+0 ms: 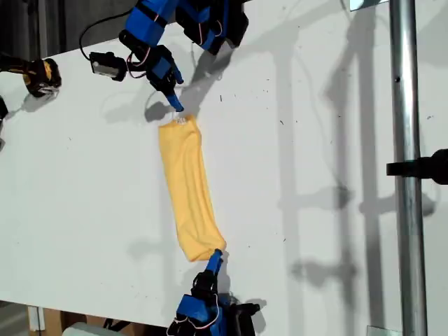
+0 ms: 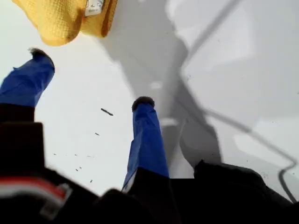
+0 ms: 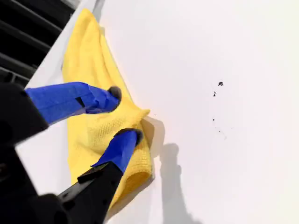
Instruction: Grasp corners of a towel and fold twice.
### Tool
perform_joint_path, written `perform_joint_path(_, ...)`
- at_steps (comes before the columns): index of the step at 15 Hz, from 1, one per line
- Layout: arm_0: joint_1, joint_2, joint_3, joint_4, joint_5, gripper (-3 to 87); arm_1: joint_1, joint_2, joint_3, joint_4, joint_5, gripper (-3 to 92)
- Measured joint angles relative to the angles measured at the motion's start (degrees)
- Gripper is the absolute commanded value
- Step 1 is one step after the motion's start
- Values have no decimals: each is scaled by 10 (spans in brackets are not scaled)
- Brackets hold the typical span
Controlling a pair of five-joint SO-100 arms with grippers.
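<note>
Both pincers sat at opposite ends of the towel point(image 1: 187, 190), which lay folded into a long narrow strip on the white table point(image 1: 336, 140), running from near the far edge toward the near edge in the exterior view. My first gripper point(image 2: 91, 79) had its blue jaws spread wide apart and held nothing; the towel's end, with a small white label point(image 2: 95, 6), lay just beyond its fingertips point(image 2: 144, 103). In the exterior view this arm reached in from the top, its tip just beside the strip's upper end. My second gripper point(image 3: 125, 113) was over the other end of the strip, one finger resting on the cloth and the other just above it. The jaws stood part open; whether they pinched any fabric could not be told.

The likely risk was a one-sided pull. If the second gripper lifted while the first had no hold, the strip would probably drag, skew or unroll. A shallow pinch on the soft layered cloth might also catch only the top layer, so the fold could slip open.
</note>
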State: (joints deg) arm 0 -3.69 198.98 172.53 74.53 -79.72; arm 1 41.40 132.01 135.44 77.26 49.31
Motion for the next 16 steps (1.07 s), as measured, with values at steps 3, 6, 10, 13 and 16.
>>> perform_joint_path(3, 16, 0, 15, 0, -43, 28, -4, -40, 6, -93, -11, 346)
perform_joint_path(6, 35, 0, 30, 0, -82, 33, -4, -144, -36, -158, -22, 359)
perform_joint_path(10, 47, 0, 33, 0, -94, 46, -34, -345, -171, -217, -26, 375)
perform_joint_path(13, 47, 0, 35, 0, -94, 54, -46, -520, -292, -218, -31, 399)
perform_joint_path(16, 54, 0, 40, 0, -95, 59, -62, -650, -450, -129, -36, 383)
